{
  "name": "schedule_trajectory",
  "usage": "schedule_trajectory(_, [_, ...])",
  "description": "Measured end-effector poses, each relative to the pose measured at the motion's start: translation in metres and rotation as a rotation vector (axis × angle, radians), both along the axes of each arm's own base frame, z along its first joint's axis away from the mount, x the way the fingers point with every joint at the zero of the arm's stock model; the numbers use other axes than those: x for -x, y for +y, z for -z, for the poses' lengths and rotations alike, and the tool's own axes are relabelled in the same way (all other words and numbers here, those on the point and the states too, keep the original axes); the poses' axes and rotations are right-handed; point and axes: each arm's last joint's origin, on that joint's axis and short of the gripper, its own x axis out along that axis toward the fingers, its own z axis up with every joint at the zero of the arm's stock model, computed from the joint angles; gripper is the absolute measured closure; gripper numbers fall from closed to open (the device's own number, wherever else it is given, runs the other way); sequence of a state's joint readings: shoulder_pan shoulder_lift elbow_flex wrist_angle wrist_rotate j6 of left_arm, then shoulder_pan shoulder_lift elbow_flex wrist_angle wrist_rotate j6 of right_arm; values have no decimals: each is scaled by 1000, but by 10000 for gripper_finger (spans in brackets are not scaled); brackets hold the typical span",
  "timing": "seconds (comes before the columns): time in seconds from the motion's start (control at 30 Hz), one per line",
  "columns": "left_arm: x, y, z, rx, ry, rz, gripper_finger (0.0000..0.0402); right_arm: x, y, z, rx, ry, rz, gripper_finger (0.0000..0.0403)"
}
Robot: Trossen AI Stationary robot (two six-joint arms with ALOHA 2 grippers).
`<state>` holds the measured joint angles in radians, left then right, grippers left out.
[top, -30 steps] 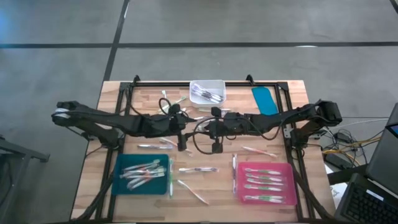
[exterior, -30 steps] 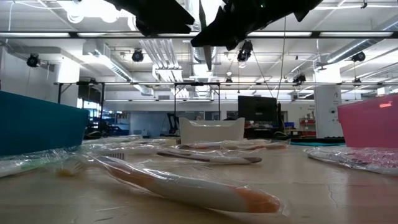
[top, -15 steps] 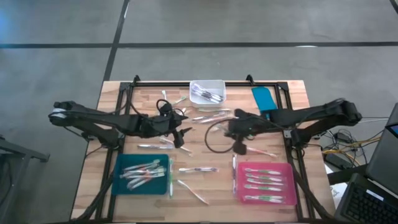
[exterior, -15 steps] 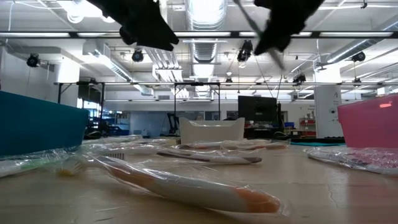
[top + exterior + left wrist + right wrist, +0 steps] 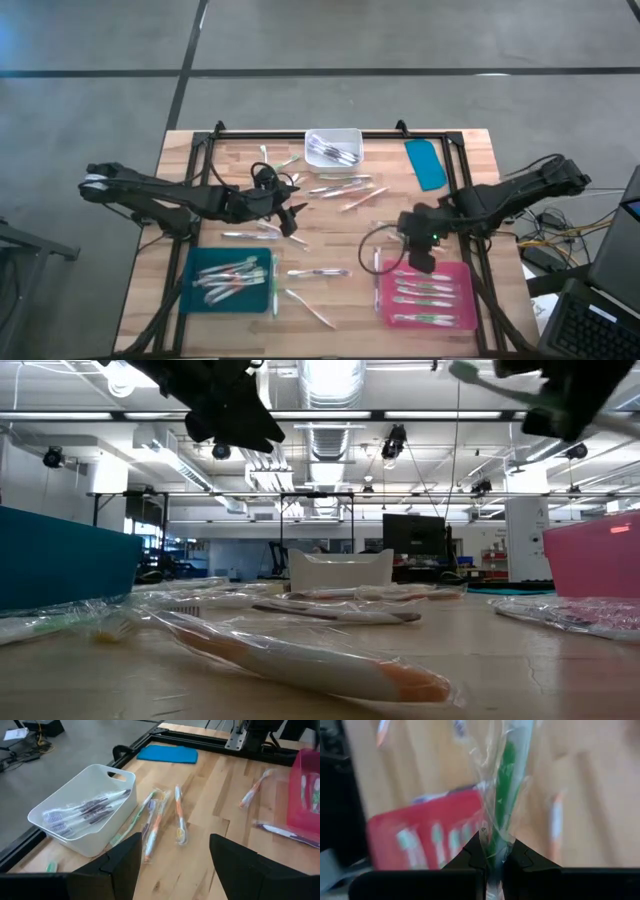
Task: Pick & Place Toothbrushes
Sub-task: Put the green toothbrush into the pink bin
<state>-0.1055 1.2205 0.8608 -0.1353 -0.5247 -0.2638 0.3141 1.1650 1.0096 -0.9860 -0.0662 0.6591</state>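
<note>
The right gripper (image 5: pixel 420 262) is pinched shut on a green toothbrush (image 5: pixel 506 780) in its clear wrapper, hanging above the table just at the far-left corner of the pink tray (image 5: pixel 463 296). The grip sits low on the handle, so most of the brush stands out past the fingertips (image 5: pixel 470 851); that looks like a hold chosen so the brush can be laid flat among the ones already lined up in that tray. In the low view the wrapped brush (image 5: pixel 480 380) juts out of the right gripper high over the table.

The left gripper (image 5: pixel 291 220) hovers over the middle of the table with its jaws spread wide and nothing between them, apparently waiting near the loose brushes.

The other toothbrushes are scattered: a few lie on the bare wooden table (image 5: pixel 470 150) between the arms, a cluster (image 5: pixel 162 817) lies just beside the white bin (image 5: pixel 112 807), which itself holds several, and more fill the teal tray (image 5: pixel 196 262) at the near left. A flat blue lid (image 5: pixel 426 162) lies at the far right, clear of the work.
</note>
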Motion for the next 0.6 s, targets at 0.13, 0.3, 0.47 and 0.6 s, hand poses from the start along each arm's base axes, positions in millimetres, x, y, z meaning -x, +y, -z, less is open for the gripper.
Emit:
schedule_trajectory(0.13, [0,0,0,0,2,0,165,6,18,2,-88,64,4,386])
schedule_trajectory(0.3, [0,0,1,25,-8,-12,165,20,45,3,-150,128,34,386])
schedule_trajectory(0.47, [0,0,1,29,-10,-16,165,34,73,9,-123,166,3,386])
schedule_trajectory(0.6, [0,0,1,55,-24,-29,165,38,88,17,-109,215,35,386])
